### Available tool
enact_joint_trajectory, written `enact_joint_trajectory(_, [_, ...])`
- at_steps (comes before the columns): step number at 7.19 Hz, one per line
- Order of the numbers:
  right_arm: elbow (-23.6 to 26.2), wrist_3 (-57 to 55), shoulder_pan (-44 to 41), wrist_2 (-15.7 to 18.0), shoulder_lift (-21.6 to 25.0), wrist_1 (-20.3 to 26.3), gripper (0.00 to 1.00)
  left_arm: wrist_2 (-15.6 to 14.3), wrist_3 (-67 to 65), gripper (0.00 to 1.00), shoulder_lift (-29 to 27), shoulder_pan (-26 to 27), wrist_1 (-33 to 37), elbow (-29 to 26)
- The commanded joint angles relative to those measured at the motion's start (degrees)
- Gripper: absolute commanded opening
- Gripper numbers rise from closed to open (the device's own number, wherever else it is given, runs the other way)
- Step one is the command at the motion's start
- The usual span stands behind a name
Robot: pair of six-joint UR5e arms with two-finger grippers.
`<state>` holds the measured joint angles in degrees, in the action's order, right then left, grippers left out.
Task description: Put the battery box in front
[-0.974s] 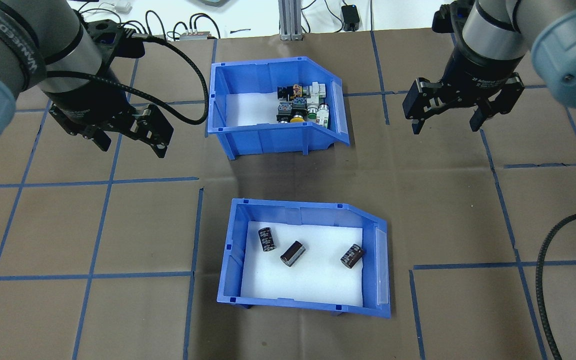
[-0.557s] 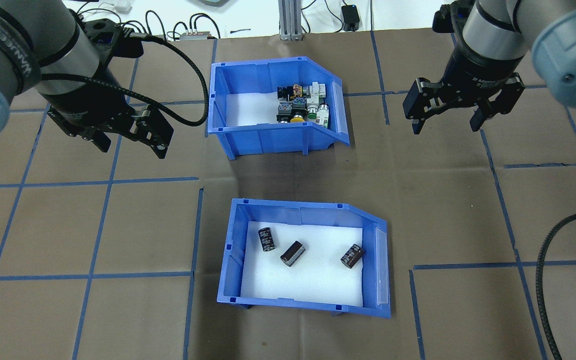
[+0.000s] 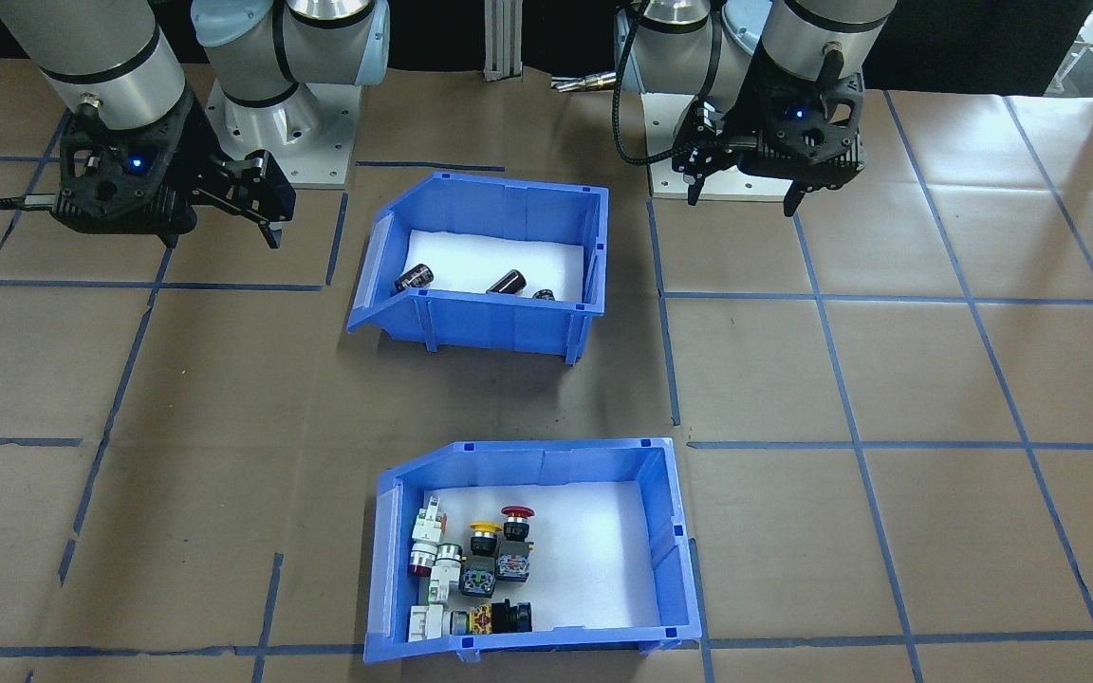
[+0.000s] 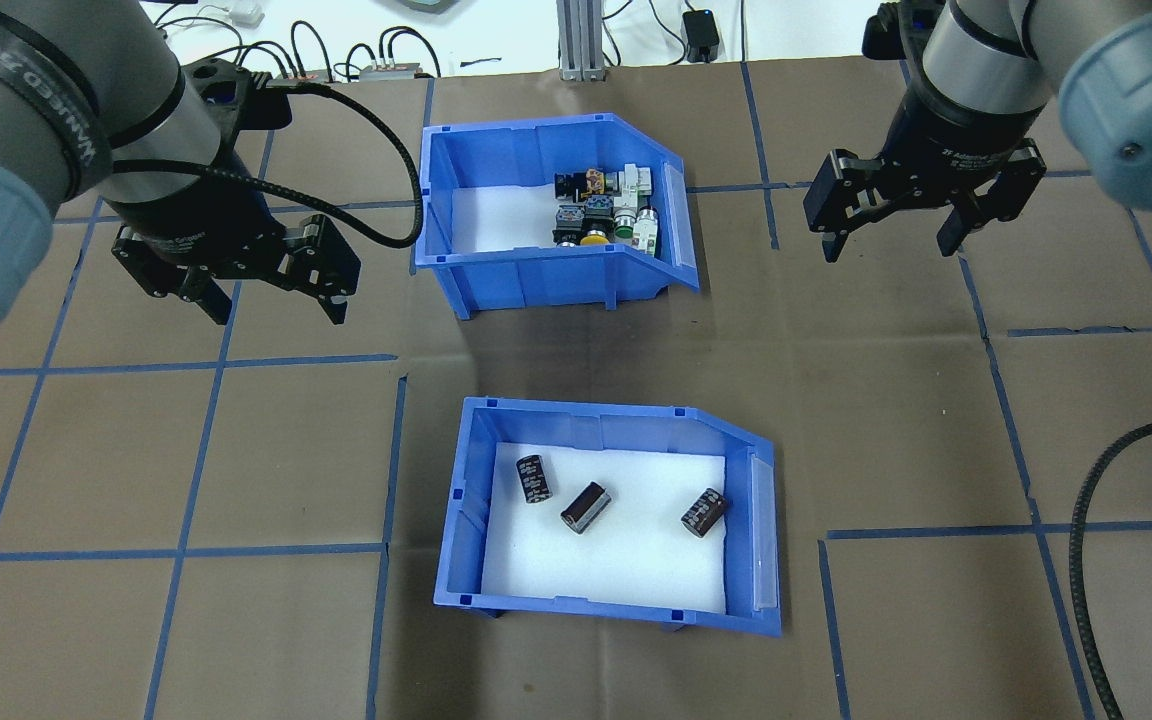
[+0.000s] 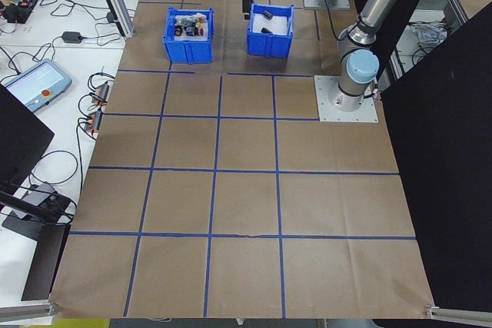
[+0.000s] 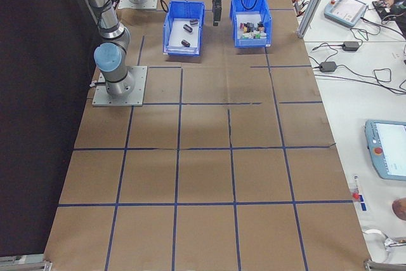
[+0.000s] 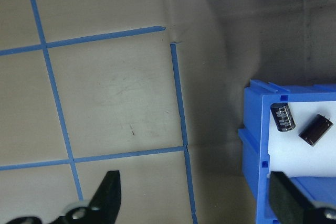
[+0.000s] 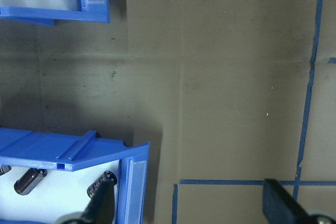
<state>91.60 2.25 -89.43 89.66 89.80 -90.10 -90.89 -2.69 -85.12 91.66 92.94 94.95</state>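
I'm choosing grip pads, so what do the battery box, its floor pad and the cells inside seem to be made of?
Battery box: looks like moulded plastic, uniform blue with a slight sheen and moulded ribs.
Floor pad: probably foam or soft sheet, matte white; the views leave it open.
Cells: dark, glossy cylinders, likely sleeved metal cans; the printed wrap reflects light.

The left gripper (image 4: 271,300) is on the move at the left of the overhead frame: it has slid right and slightly down, toward the frame's middle, and swung round so its open jaws sit level. The right gripper (image 4: 886,238), upper right, has crept up a touch.
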Motion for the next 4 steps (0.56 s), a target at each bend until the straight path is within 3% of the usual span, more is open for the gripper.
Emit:
enact_joint_trajectory(1, [-1.24,3.28,-0.13,0.07,-1.99,-1.65,1.00,0.27,-4.69,1.00,0.04,0.01,-0.04,0.06])
enact_joint_trajectory(2, [-2.47,4.42,-0.57,-0.01,-3.39,-1.57,1.00,0.80,-7.56,1.00,1.00,0.01,-0.04,0.14])
enact_joint_trajectory(3, [-4.57,9.82,-0.75,-0.54,-4.71,-1.57,1.00,3.41,-16.99,1.00,1.53,0.27,0.74,0.49])
enact_joint_trajectory(4, [-7.02,17.62,-1.18,-0.80,-6.20,-1.30,1.00,3.87,-27.27,1.00,2.40,0.71,1.27,1.37])
